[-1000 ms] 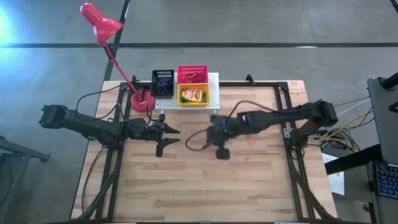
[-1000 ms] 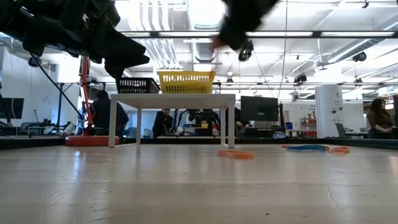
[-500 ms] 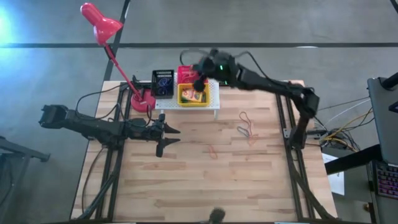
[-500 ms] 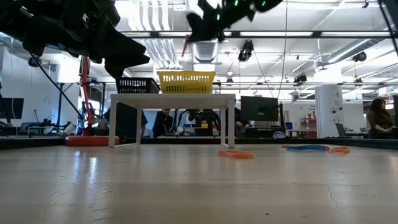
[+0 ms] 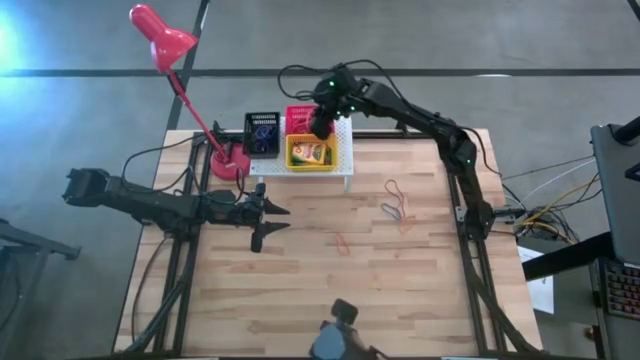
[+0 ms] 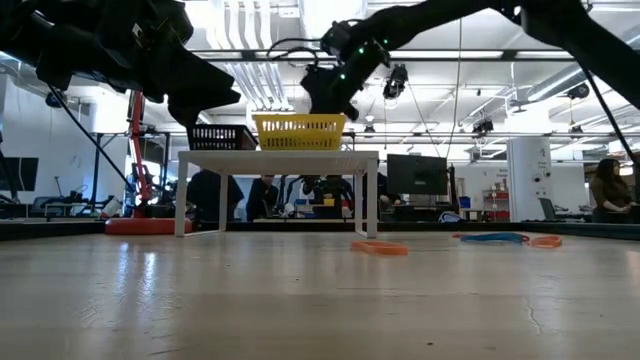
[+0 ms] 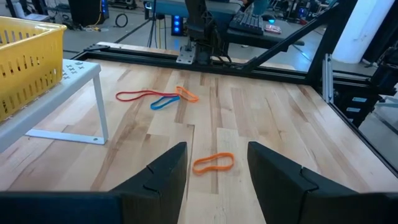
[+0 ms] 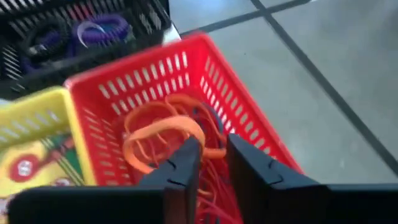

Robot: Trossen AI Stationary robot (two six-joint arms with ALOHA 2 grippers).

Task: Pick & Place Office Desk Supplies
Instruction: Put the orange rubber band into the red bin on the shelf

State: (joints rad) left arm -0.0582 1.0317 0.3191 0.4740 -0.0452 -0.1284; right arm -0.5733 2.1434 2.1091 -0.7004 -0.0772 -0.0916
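No legible text, brand, number or sign found; the crayon box (image 8: 28, 163) in the yellow basket (image 8: 37, 109) bears printing (too blurred to read).

Pale matt wood-plank table (image 5: 400, 290)

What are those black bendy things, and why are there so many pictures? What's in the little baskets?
The black bendy things are two robot arms, each ending in a two-finger pincher called a gripper. One camera looks straight down on the wooden table, one sits low at table height, and one rides on each arm's wrist.

The right gripper hangs over the red basket, which is full of orange rubber bands. Its fingers are close together; I cannot tell whether they pinch a band. The left gripper waits open above the table.

Beside the red basket, the yellow basket holds a crayon box, and the black basket holds purple rings. All three sit on a small white stand. More loose bands lie on the table. The red lamp just stands there.
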